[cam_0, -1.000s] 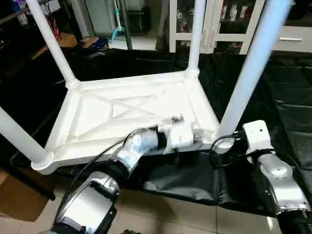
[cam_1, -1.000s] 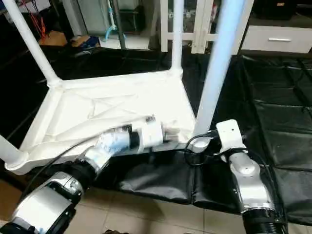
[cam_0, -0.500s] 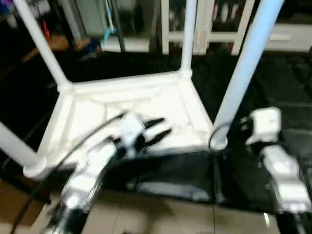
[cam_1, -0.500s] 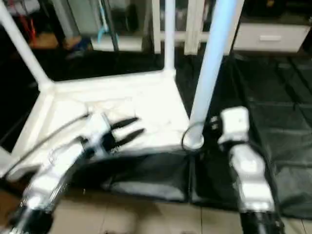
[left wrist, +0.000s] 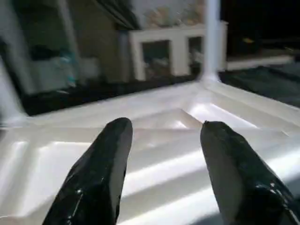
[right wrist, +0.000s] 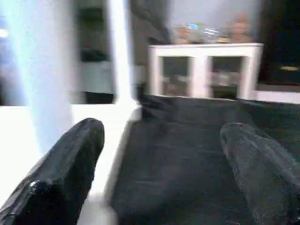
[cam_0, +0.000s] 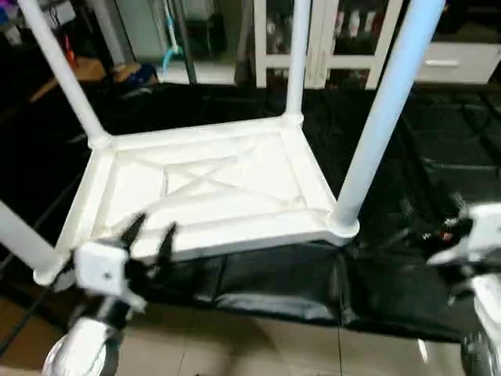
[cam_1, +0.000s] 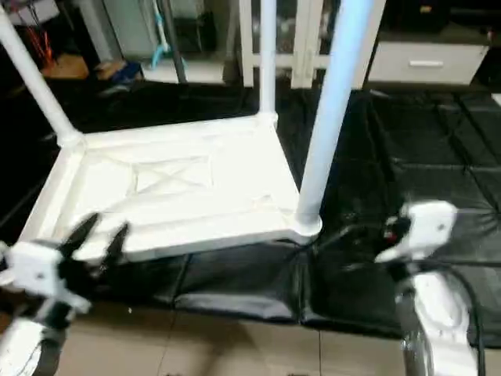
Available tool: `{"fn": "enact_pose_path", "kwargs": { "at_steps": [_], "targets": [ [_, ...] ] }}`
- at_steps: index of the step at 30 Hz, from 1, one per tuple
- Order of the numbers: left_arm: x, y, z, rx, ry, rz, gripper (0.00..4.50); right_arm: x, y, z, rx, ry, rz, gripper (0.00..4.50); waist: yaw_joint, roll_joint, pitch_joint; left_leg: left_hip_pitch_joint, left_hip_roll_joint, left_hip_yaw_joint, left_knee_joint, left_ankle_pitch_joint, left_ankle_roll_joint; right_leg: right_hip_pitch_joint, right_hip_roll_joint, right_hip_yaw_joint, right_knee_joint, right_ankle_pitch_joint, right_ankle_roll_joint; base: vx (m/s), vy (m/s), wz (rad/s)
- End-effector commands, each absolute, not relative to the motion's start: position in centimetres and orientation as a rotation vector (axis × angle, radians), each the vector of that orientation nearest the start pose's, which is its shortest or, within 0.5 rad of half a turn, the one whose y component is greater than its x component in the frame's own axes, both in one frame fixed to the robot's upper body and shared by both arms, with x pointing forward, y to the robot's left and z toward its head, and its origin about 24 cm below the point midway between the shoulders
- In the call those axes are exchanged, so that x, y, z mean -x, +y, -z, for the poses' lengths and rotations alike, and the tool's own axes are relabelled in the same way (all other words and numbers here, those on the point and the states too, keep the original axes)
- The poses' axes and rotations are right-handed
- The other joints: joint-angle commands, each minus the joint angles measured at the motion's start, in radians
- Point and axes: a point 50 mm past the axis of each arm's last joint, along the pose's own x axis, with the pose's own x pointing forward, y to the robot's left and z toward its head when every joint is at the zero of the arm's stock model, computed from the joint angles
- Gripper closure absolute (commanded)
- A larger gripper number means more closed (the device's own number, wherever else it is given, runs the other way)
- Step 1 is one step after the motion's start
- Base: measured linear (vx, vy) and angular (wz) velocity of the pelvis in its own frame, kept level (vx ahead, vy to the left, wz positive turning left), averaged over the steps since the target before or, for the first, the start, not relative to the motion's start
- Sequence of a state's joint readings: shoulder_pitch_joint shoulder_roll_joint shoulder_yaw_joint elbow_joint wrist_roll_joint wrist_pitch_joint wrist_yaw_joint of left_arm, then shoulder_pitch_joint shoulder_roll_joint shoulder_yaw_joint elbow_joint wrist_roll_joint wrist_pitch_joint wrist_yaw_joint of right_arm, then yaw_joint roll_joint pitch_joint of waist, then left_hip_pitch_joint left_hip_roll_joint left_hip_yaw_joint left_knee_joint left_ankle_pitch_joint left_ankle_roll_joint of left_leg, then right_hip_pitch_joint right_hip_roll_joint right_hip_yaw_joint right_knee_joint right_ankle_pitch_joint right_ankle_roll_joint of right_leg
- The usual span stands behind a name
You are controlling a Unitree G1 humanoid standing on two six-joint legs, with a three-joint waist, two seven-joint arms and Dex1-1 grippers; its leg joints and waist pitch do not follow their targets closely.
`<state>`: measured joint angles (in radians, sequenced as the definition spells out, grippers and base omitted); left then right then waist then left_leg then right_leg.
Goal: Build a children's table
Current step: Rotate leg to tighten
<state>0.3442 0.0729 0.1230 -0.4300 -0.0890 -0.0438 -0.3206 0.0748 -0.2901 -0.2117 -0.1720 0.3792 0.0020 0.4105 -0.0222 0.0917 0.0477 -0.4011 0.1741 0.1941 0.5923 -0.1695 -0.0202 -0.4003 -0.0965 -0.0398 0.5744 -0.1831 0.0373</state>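
The children's table lies upside down on a black mat, its white X-ribbed top (cam_0: pixel 211 184) facing up. Legs stand upright in all its corners: front right (cam_0: pixel 376 117), back right (cam_0: pixel 296 59), back left (cam_0: pixel 59 70) and front left (cam_0: pixel 19 239). My left gripper (cam_0: pixel 150 233) hovers just in front of the top's front edge, near the left corner. It is open, and its black fingers (left wrist: pixel 101 168) point at the rim with nothing between them. My right gripper (right wrist: pixel 164 129) is open wide and empty. Its white wrist (cam_0: pixel 473 235) sits to the right of the front right leg, apart from it.
The black mat (cam_0: pixel 438 157) spreads to the right and behind the table. A white glass-door cabinet (cam_0: pixel 344 39) and a white drawer unit (cam_0: pixel 454 63) stand at the back. Tiled floor (cam_0: pixel 258 345) lies in front, and a cardboard box (cam_0: pixel 86 70) sits at the back left.
My left gripper has pulled back from the top's front right part to its front left edge and opened. The right arm has drawn away from the front right leg.
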Motion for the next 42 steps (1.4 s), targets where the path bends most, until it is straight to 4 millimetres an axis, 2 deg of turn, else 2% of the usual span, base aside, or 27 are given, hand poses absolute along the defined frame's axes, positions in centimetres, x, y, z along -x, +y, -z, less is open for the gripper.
{"fn": "enact_pose_path", "kwargs": {
  "at_steps": [1,3,4,6,7,8,9,10,11,12,13,14,15,16,17,18,19,20,21,22,24,26,27,28,32,37,42],
  "targets": [
    [-17.6,19.0,-7.8,-0.081,-0.133,0.062,1.87,-23.2,-20.4,-9.6,-0.052,-0.188,-0.397,0.09,-0.005,-0.026,-0.033,0.029,0.042,-0.045,-0.093,-0.604,-0.026,0.0,-0.028,0.008,-0.112,-0.654,-0.01,0.0,0.0,0.0],
    [-17.3,18.9,-7.9,-0.083,-0.135,0.037,1.87,-23.3,-20.0,-9.8,-0.062,-0.189,-0.412,0.09,-0.009,-0.027,-0.028,0.025,0.042,-0.05,-0.097,-0.622,-0.033,0.002,-0.029,0.005,-0.116,-0.663,-0.003,0.0,0.0,0.0],
    [-16.9,19.2,-7.9,-0.079,-0.125,-0.03,1.59,-23.5,-19.6,-10.0,-0.056,-0.191,-0.429,0.0,-0.01,-0.023,-0.029,0.028,0.039,-0.052,-0.097,-0.644,-0.042,0.001,-0.028,0.003,-0.119,-0.683,0.005,0.0,0.0,0.0],
    [-16.5,19.7,-7.9,-0.092,-0.118,-0.09,1.59,-23.7,-19.7,-9.7,-0.003,-0.169,-0.409,0.0,-0.017,-0.033,-0.025,0.029,0.04,-0.06,-0.101,-0.681,-0.051,0.005,-0.024,-0.008,-0.124,-0.665,0.001,-0.052,0.026,-0.13],
    [-16.5,19.9,-8.0,-0.088,-0.122,-0.111,1.47,-23.8,-19.7,-9.7,-0.003,-0.169,-0.403,0.0,-0.017,-0.028,-0.023,0.028,0.041,-0.064,-0.105,-0.697,-0.055,0.008,-0.023,-0.011,-0.122,-0.66,0.002,-0.051,0.029,-0.13],
    [-16.2,20.4,-8.4,-0.103,-0.138,-0.173,1.34,-24.0,-19.9,-9.6,0.012,-0.157,-0.369,0.0,-0.018,-0.025,-0.02,0.044,0.04,-0.065,-0.106,-0.753,-0.063,0.001,-0.018,-0.019,-0.13,-0.653,0.001,-0.051,0.024,-0.08],
    [-16.1,20.6,-8.5,-0.108,-0.14,-0.185,1.34,-24.0,-19.9,-9.5,0.011,-0.154,-0.362,0.0,-0.02,-0.022,-0.018,0.045,0.042,-0.066,-0.111,-0.772,-0.068,0.004,-0.014,-0.024,-0.13,-0.635,-0.002,-0.057,0.018,-0.08],
    [-16.0,21.0,-8.7,-0.131,-0.142,-0.224,1.22,-24.3,-19.8,-9.5,-0.001,-0.152,-0.343,0.0,-0.024,-0.024,-0.012,0.04,0.048,-0.07,-0.127,-0.821,-0.074,0.017,-0.006,-0.04,-0.125,-0.604,-0.003,-0.057,0.018,-0.08],
    [-15.8,21.9,-8.7,-0.175,-0.119,-0.285,1.17,-24.8,-19.5,-9.5,0.004,-0.151,-0.328,0.0,-0.022,-0.021,-0.01,0.037,0.052,-0.07,-0.138,-0.849,-0.079,0.025,-0.002,-0.044,-0.115,-0.582,-0.005,0.0,0.0,0.0],
    [-15.8,21.9,-8.7,-0.175,-0.119,-0.285,1.14,-24.8,-19.5,-9.5,0.004,-0.151,-0.328,0.0,-0.02,-0.017,0.003,0.015,0.066,-0.059,-0.183,-0.926,-0.097,0.045,0.016,-0.054,-0.065,-0.523,-0.027,-0.117,-0.019,0.01],
    [-15.8,22.6,-8.5,-0.189,-0.087,-0.338,1.1,-25.3,-19.2,-9.6,-0.006,-0.154,-0.321,0.0,0.017,-0.01,0.012,-0.06,0.094,-0.021,-0.27,-0.994,-0.106,0.116,0.032,-0.054,0.112,-0.415,-0.045,-0.117,-0.019,0.01],
    [-15.9,23.4,-8.5,-0.205,-0.064,-0.378,1.1,-25.8,-18.8,-9.8,-0.015,-0.156,-0.318,0.0,0.07,-0.008,-0.003,-0.098,0.085,0.014,-0.261,-0.982,-0.118,0.143,0.025,-0.051,0.165,-0.305,-0.054,-0.129,-0.065,0.1],
    [-15.9,23.6,-8.5,-0.212,-0.062,-0.383,0.93,-25.9,-18.7,-9.8,-0.023,-0.158,-0.321,0.0,0.072,-0.058,-0.024,-0.016,0.066,0.047,-0.189,-0.746,-0.085,0.071,0.007,0.039,0.131,-0.543,0.007,-0.034,-0.138,0.18],
    [-16.2,24.0,-8.7,-0.23,-0.062,-0.39,0.76,-26.3,-18.5,-9.9,-0.011,-0.153,-0.322,0.0,0.045,-0.083,-0.003,0.132,-0.023,-0.052,0.164,-0.284,-0.051,-0.152,-0.133,0.104,-0.166,-1.185,0.051,-0.034,-0.138,0.18],
    [-16.5,24.5,-9.0,-0.243,-0.062,-0.401,0.76,-26.6,-18.3,-9.9,-0.013,-0.153,-0.319,0.0,0.036,-0.076,-0.004,0.056,-0.034,-0.088,0.153,-0.136,-0.013,-0.086,-0.12,0.156,-0.164,-1.221,0.029,-0.015,-0.071,-0.08],
    [-16.8,25.0,-9.4,-0.256,-0.07,-0.411,0.73,-26.9,-18.1,-10.0,-0.01,-0.152,-0.322,0.0,0.042,-0.082,-0.008,-0.002,-0.03,-0.116,0.11,-0.152,-0.026,0.009,-0.11,0.112,-0.098,-1.066,-0.025,0.0,0.0,0.0],
    [-17.0,25.3,-9.7,-0.265,-0.077,-0.42,0.63,-27.2,-17.9,-10.0,-0.009,-0.152,-0.324,0.0,0.065,-0.048,-0.033,0.053,0.009,-0.108,0.014,-0.273,-0.075,-0.005,-0.029,0.07,-0.041,-0.699,-0.083,0.0,0.0,0.0],
    [-17.3,25.6,-10.1,-0.271,-0.077,-0.414,0.48,-27.5,-17.9,-10.1,0.001,-0.153,-0.316,0.0,0.053,-0.034,-0.021,0.081,0.032,-0.104,-0.033,-0.49,-0.09,-0.032,0.027,0.053,-0.026,-0.45,-0.113,-0.109,-0.03,0.42],
    [-17.7,25.8,-10.4,-0.269,-0.082,-0.413,0.48,-27.7,-17.9,-10.1,0.002,-0.152,-0.307,0.0,0.048,-0.023,-0.026,0.08,0.038,-0.105,-0.047,-0.529,-0.096,-0.018,0.023,0.052,-0.019,-0.375,-0.127,-0.151,-0.006,0.25],
    [-18.4,26.2,-10.6,-0.269,-0.064,-0.401,0.48,-28.2,-17.9,-10.0,0.005,-0.142,-0.292,0.0,0.042,-0.009,-0.022,0.065,0.04,-0.102,-0.067,-0.559,-0.098,0.003,0.013,0.049,-0.023,-0.293,-0.149,-0.151,-0.006,0.25],
    [-19.0,26.6,-10.6,-0.263,-0.056,-0.416,0.48,-28.5,-18.0,-10.0,-0.001,-0.141,-0.274,0.0,0.033,-0.013,-0.017,0.047,0.035,-0.105,-0.084,-0.595,-0.094,0.028,-0.001,0.04,-0.031,-0.316,-0.143,-0.066,0.062,-0.06],
    [-19.7,26.8,-10.6,-0.259,-0.049,-0.419,0.48,-28.9,-18.0,-10.2,0.0,-0.139,-0.252,0.0,0.028,-0.017,-0.014,0.055,0.022,-0.099,-0.077,-0.625,-0.098,0.021,-0.017,0.042,-0.059,-0.473,-0.111,-0.061,0.051,-0.08],
    [-20.0,26.9,-10.5,-0.257,-0.035,-0.414,0.48,-29.2,-18.0,-10.3,0.014,-0.144,-0.239,0.0,0.026,-0.017,-0.015,0.053,0.023,-0.1,-0.078,-0.615,-0.099,0.024,-0.021,0.042,-0.061,-0.484,-0.106,0.0,0.0,0.0],
    [-20.3,26.7,-10.6,-0.253,-0.036,-0.391,0.48,-29.3,-17.8,-10.5,0.021,-0.148,-0.242,0.0,0.022,-0.024,-0.018,0.048,0.022,-0.099,-0.079,-0.586,-0.093,0.029,-0.023,0.043,-0.065,-0.479,-0.101,0.0,0.0,0.0],
    [-21.4,26.3,-10.6,-0.228,-0.024,-0.334,0.48,-29.8,-17.8,-10.4,0.036,-0.138,-0.219,0.0,0.017,-0.032,-0.024,0.034,0.022,-0.094,-0.079,-0.493,-0.071,0.033,-0.027,0.047,-0.061,-0.44,-0.117,0.0,0.0,0.0],
    [-23.2,28.0,-10.6,-0.269,0.047,-0.372,0.48,-30.9,-18.0,-10.5,0.035,-0.124,-0.203,0.0,0.009,-0.03,-0.024,0.042,0.015,-0.091,-0.071,-0.494,-0.064,0.024,-0.026,0.045,-0.067,-0.492,-0.12,0.0,0.0,0.0],
    [-24.3,29.5,-10.8,-0.261,0.079,-0.438,0.48,-32.4,-18.4,-10.9,0.056,-0.111,-0.217,0.0,0.002,-0.036,-0.027,0.046,0.015,-0.089,-0.068,-0.489,-0.058,0.022,-0.025,0.044,-0.063,-0.464,-0.147,0.0,0.0,0.0]
  ]
}}
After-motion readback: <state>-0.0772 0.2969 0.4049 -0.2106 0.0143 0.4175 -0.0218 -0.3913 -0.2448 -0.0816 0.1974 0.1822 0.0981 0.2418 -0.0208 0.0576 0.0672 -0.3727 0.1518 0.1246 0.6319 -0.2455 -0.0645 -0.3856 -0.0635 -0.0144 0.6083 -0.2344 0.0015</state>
